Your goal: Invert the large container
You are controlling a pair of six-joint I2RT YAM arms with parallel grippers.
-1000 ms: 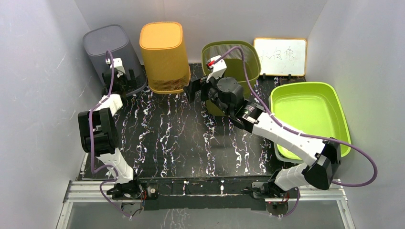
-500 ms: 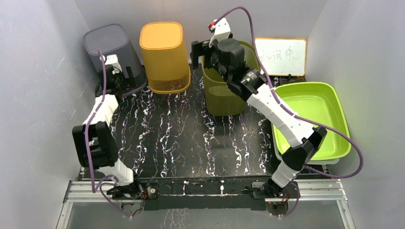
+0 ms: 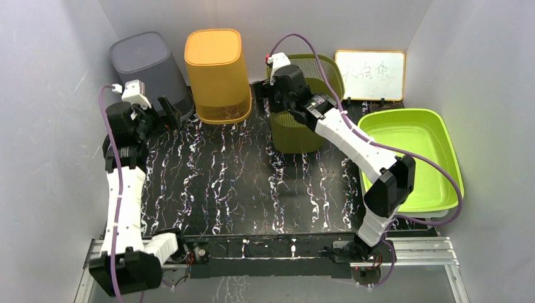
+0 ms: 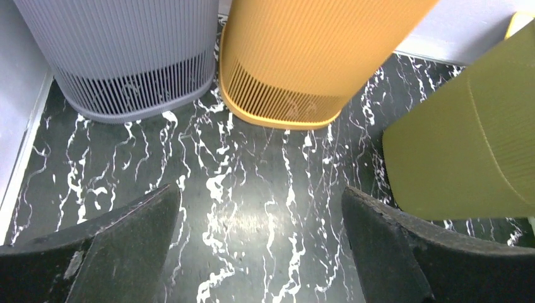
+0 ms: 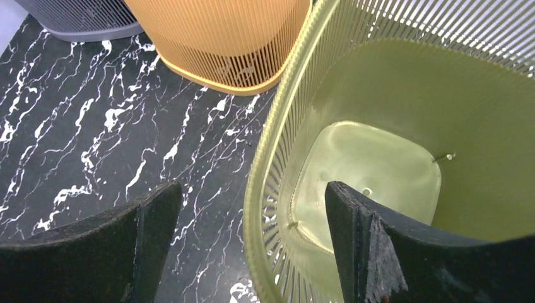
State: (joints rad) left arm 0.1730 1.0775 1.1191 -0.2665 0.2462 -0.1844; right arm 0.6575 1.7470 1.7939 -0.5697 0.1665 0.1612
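Observation:
The olive-green slatted basket (image 3: 312,126) stands upright at the back, open end up; it also shows in the right wrist view (image 5: 378,113) and in the left wrist view (image 4: 467,139). My right gripper (image 3: 264,95) is open and straddles the basket's left rim (image 5: 252,189), with one finger inside and one outside. The pads are apart from the rim. My left gripper (image 3: 165,110) is open and empty, above the marbled table (image 4: 260,192) in front of the grey bin.
A grey bin (image 3: 148,63) and an orange bin (image 3: 216,69) stand upside down at the back left, the orange one close beside the olive basket. A lime-green tub (image 3: 404,112) sits at the right. A whiteboard (image 3: 370,74) leans on the back wall.
My right gripper rose from in front of the olive basket, moved back and came down over its left rim. My left arm has drawn back from the grey bin.

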